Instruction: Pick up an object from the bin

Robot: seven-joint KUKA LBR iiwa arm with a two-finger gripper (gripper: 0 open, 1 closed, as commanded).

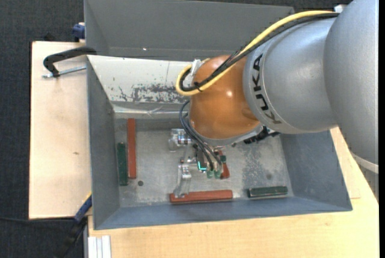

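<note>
Landmark: long red-brown flat bar (201, 195) is lying along the near wall of the grey metal bin (99, 148), long axis running left–right.
Gripper (198, 170): hovering spread, pinching nothing, just far-wall side of the bar's left half.

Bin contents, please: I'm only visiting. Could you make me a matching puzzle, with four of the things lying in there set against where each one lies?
Things
1. orange bar
2. red-brown bar
3. dark green bar
4. short dark block

Places
A. floor's lower right corner in the picture
B. lying along the wall at the picture's bottom
C. nearest the left wall of the bin
D. left side, just right of a green bar

Pairs: 1-D, 2-B, 3-C, 4-A
</note>
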